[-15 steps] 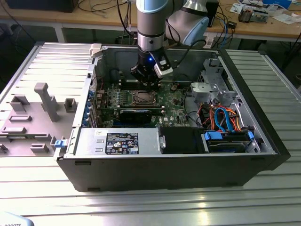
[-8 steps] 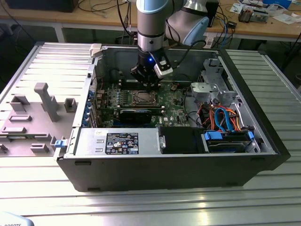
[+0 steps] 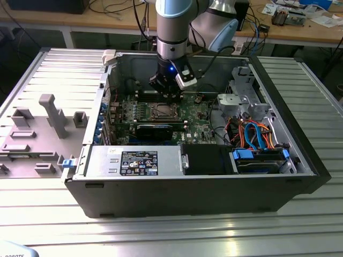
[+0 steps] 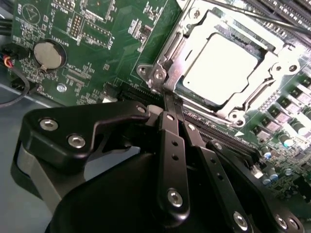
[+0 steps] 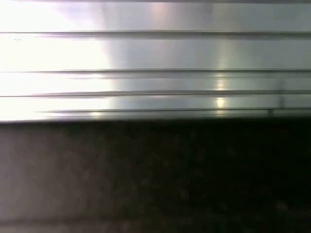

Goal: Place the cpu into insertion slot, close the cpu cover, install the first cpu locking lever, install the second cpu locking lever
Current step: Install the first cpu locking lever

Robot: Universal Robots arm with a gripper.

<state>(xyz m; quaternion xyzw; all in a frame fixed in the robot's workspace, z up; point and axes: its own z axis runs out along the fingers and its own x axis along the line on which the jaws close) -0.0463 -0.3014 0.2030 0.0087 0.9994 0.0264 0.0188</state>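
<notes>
Claw (image 4: 171,104) closed and empty beside cpu (image 4: 219,68), cpu cover (image 4: 181,36) down, coin battery (image 4: 48,54) nearby.

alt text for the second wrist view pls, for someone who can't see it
The black gripper, fingers closed together, sits at the edge of the insertion slot on a green circuit board. The cpu lies in the slot with the cpu cover down around it. A round coin battery sits off to one side.
</notes>
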